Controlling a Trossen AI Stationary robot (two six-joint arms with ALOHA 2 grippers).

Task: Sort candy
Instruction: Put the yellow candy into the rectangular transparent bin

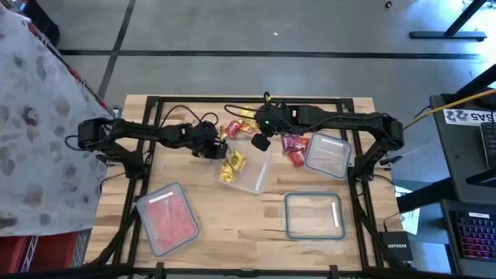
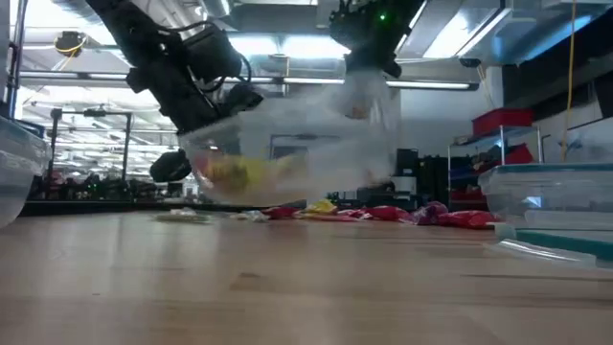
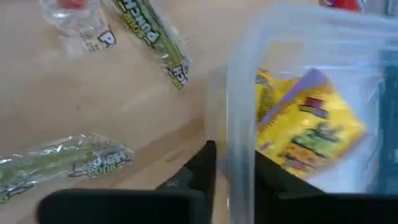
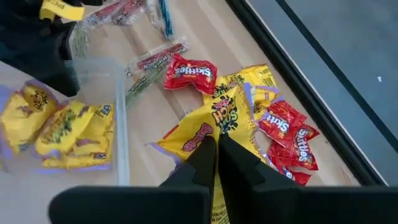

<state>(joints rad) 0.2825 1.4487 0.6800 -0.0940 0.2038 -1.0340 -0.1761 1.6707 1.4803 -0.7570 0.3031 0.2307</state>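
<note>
A clear container (image 1: 246,172) holding yellow candy (image 3: 308,134) hangs above the table's middle, with my left gripper (image 3: 233,162) shut on its wall. My right gripper (image 4: 217,146), just beyond the container's far corner (image 1: 261,141), is shut on a yellow candy packet (image 4: 208,121). More candy lies loose on the table at the far side: yellow and red packets (image 4: 283,127) and clear-wrapped green sticks (image 3: 152,34). My left gripper pinches the container's left wall (image 3: 239,124), one finger inside (image 3: 277,177) and one outside (image 3: 199,168). It comes from the table's left. The container is lifted clear of the table and tilted (image 2: 287,153), the yellow candy lying in its low end. My right gripper pinches the yellow packet between its two fingertips, at the packet's near edge (image 4: 214,127). The fingers come from above, slanting. Whether the packet is clear of the pile beneath it, I cannot tell.
A container of red candy (image 1: 167,221) stands near the front left. An empty clear container (image 1: 314,215) stands at the front right, another (image 1: 329,153) at the right, with red packets (image 1: 294,147) beside it. Bare wood lies in front of the lifted container.
</note>
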